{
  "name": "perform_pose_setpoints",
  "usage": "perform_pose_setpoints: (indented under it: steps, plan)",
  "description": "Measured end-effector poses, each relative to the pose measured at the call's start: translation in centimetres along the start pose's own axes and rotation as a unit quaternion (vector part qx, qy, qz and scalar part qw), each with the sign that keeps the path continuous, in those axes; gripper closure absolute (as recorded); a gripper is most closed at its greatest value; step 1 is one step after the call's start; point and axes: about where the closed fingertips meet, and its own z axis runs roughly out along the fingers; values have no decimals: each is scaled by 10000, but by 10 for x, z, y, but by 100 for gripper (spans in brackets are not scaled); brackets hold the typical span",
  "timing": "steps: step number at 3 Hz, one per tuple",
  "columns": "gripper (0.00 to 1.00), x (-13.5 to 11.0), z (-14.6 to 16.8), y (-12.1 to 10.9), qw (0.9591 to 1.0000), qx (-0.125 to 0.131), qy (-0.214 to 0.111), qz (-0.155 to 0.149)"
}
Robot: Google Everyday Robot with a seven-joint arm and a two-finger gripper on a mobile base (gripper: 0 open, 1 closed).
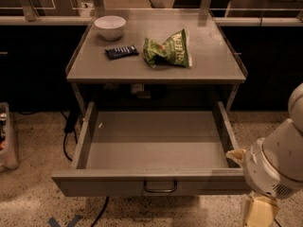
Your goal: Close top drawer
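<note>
My pincer (pixel 259 213) hangs low at the right edge of the view, under the bulky white end of my arm (pixel 277 167). It is released. It grasps nothing that I can see. It sits just past the right end of the top drawer (pixel 104 186), near that corner and a little closer to me than the front panel, and I cannot make out contact. The drawer is pulled far out from under the bench (pixel 213 65) and is bare inside. Its panel runs left to right across my view, with the small wire handle (pixel 160 188) at its middle, well off to my left. The closing push runs straight away from me, so I judge I must first shift left to meet the panel squarely. On the bench top sit a white bowl (pixel 110 26), a dark wrapped bar (pixel 121 51) and a green crisp bag (pixel 168 49).
</note>
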Motion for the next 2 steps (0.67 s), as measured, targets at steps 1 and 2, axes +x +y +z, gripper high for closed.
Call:
perform_pose_setpoints:
  steps: [1,2]
  plan:
    - [0,4,26,6,9999,-171,-3,-1]
    - [0,11,37,6,9996,-232,36,154]
